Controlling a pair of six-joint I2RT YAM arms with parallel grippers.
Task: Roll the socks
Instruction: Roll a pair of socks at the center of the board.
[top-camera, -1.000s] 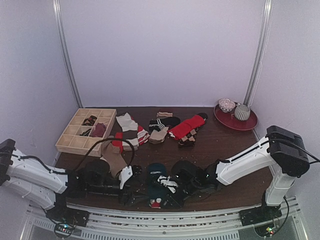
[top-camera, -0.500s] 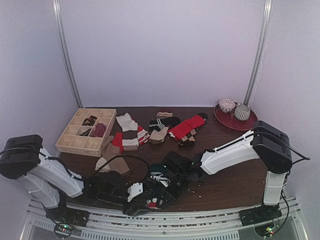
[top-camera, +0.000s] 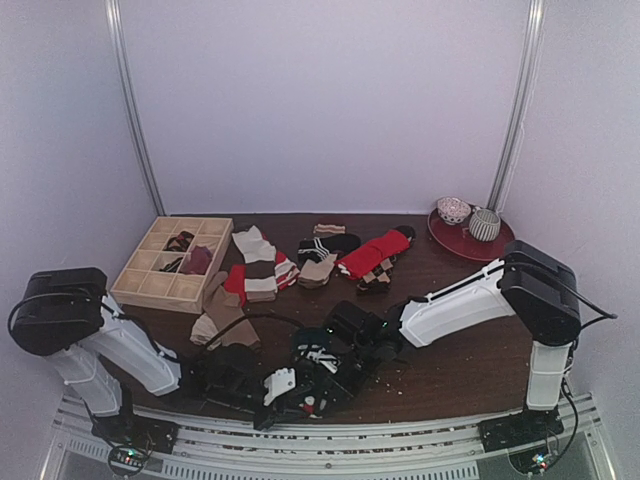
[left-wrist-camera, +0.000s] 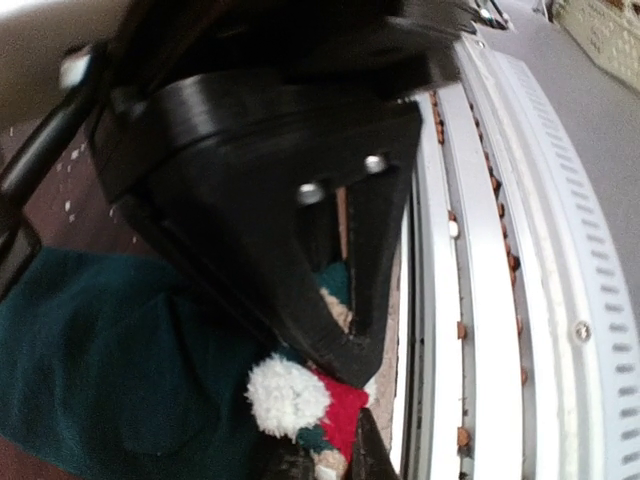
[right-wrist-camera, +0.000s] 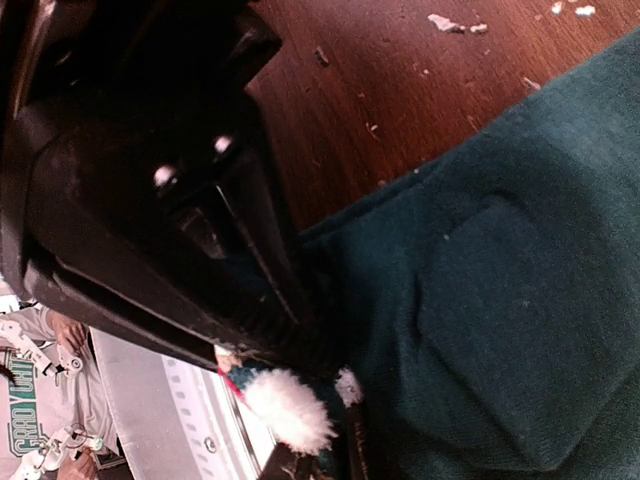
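A dark teal sock with a red cuff and a white pompom lies bunched at the table's front edge, between both grippers. My left gripper is shut on its red and white end, right beside the metal rail. From the other side, my right gripper is shut on the same sock's teal fabric, close to the pompom. More socks lie farther back: a red one, a dark argyle one, striped ones and tan ones.
A wooden divided box holding a few socks stands at the back left. At the back right is a red plate with a bowl and a cup. A slotted metal rail runs along the front edge. Crumbs dot the wood.
My left arm swung in toward the middle and its gripper closed on the sock's pompom end. The right gripper, still shut, drew the teal sock slightly left.
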